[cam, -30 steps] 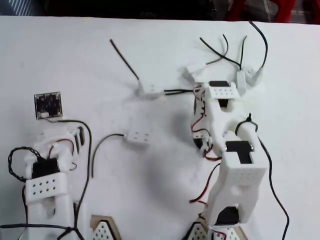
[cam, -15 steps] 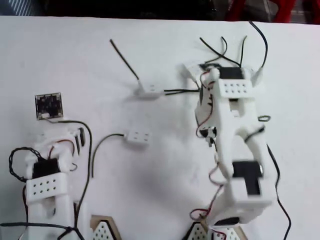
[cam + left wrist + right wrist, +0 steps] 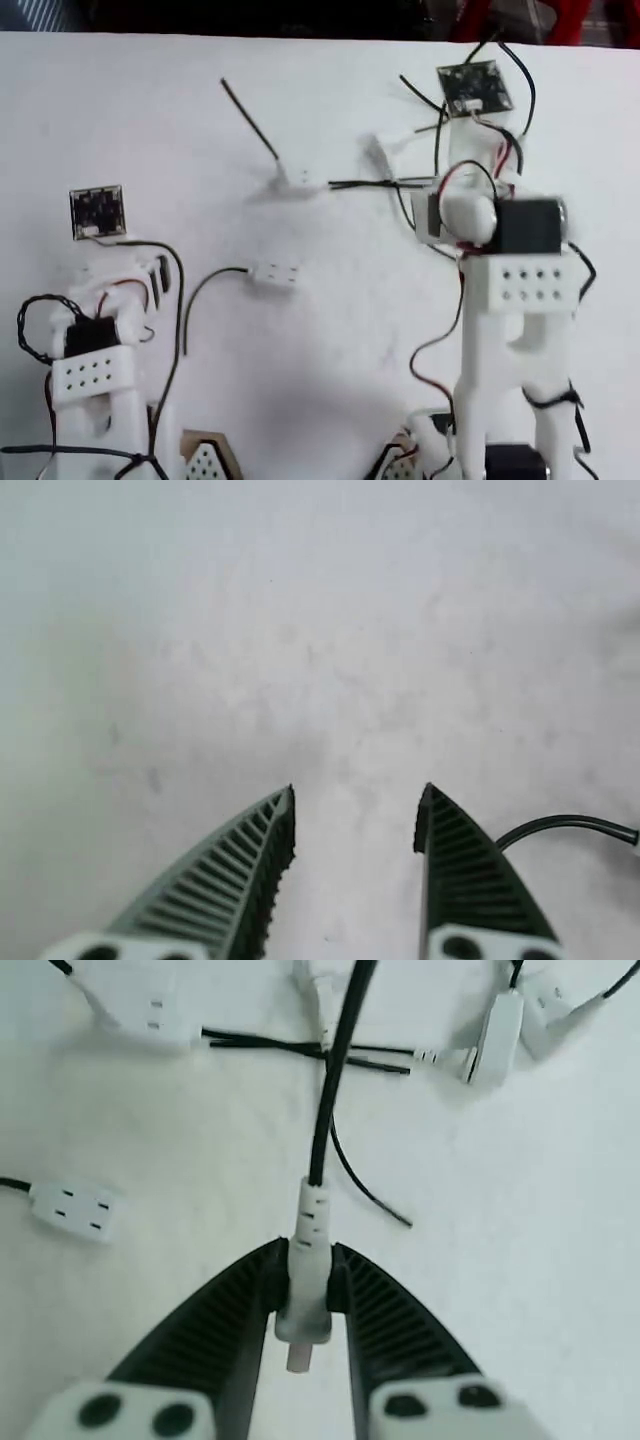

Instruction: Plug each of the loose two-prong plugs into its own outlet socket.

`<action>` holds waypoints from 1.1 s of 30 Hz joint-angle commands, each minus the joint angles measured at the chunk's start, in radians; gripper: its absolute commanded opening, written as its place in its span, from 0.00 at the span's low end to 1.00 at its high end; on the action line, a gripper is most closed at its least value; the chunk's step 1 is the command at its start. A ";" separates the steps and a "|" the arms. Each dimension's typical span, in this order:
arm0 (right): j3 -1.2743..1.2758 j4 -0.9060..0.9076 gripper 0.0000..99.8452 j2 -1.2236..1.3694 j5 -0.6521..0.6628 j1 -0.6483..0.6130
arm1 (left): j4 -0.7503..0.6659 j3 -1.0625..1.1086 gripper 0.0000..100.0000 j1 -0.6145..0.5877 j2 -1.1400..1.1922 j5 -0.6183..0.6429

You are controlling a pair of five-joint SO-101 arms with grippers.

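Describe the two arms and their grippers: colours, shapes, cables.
Both the left arm and right arm have white printed shells with rows of small holes, black motors, and loose red and black wires. The left gripper and right gripper have dark, tapered, ribbed fingers on white bases.

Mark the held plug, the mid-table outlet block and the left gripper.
plug (image 3: 306, 1260), right wrist view, its white body.
outlet block (image 3: 275, 273), high view, middle of its top face.
left gripper (image 3: 355, 792), left wrist view, midway between its fingertips.
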 commanded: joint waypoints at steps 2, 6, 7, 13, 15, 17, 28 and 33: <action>0.006 -0.061 0.02 -0.054 0.000 -0.024 | -0.020 -0.006 0.21 0.021 -0.024 -0.003; 0.106 -0.124 0.02 -0.065 -0.008 -0.145 | -0.029 -0.006 0.21 0.082 -0.024 -0.003; 0.130 -0.147 0.02 -0.065 -0.034 -0.182 | -0.044 -0.005 0.21 0.096 -0.024 -0.003; 0.269 -0.278 0.02 -0.159 -0.193 -0.384 | -0.135 -0.015 0.21 0.117 -0.024 0.005; 0.336 -0.352 0.02 -0.219 -0.209 -0.423 | -0.155 -0.028 0.21 0.137 -0.024 0.005; 0.437 -0.443 0.02 -0.278 -0.235 -0.458 | -0.157 -0.052 0.21 0.165 -0.024 0.006; 0.922 -0.872 0.02 -0.458 -0.253 -0.630 | -0.160 -0.224 0.21 0.326 -0.024 0.008; 0.976 -0.885 0.02 -0.499 -0.253 -0.670 | -0.160 -0.293 0.21 0.366 -0.024 0.008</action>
